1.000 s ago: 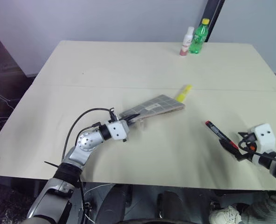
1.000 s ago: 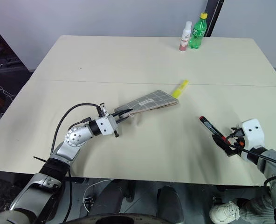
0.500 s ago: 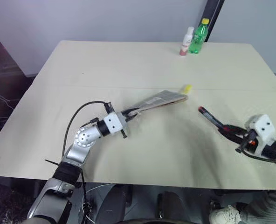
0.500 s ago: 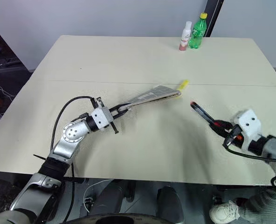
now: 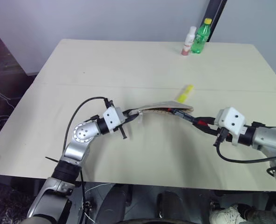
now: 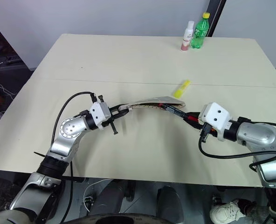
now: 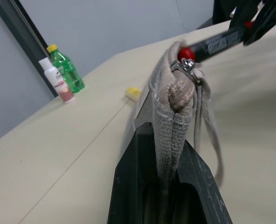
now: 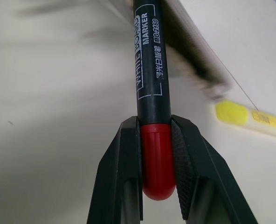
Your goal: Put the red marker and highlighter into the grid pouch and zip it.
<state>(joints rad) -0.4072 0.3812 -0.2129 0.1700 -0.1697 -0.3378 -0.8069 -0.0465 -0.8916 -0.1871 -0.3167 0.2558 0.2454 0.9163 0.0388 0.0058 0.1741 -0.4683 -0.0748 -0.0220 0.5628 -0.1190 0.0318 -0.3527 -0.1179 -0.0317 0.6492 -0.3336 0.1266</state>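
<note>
My left gripper (image 5: 130, 115) is shut on the near end of the grid pouch (image 5: 162, 108), holding it raised on edge, as the left wrist view shows with the grey fabric (image 7: 171, 112) pinched between the fingers. The right gripper (image 5: 209, 127) is shut on the red end of the red marker (image 5: 190, 118). The marker's black section (image 8: 150, 70) points at the pouch's far end and its tip meets the pouch. Whether the tip is inside, I cannot tell. The yellow highlighter (image 5: 184, 93) lies on the table just beyond the pouch.
A green bottle (image 5: 200, 36) and a small white bottle (image 5: 188, 40) stand at the far edge of the beige table (image 5: 105, 65). A black cable loops over my left arm (image 5: 77, 122).
The right gripper closed on the red marker, lifted it off the table and swung it left to the pouch's far end. The left gripper rolled the pouch up on edge.
</note>
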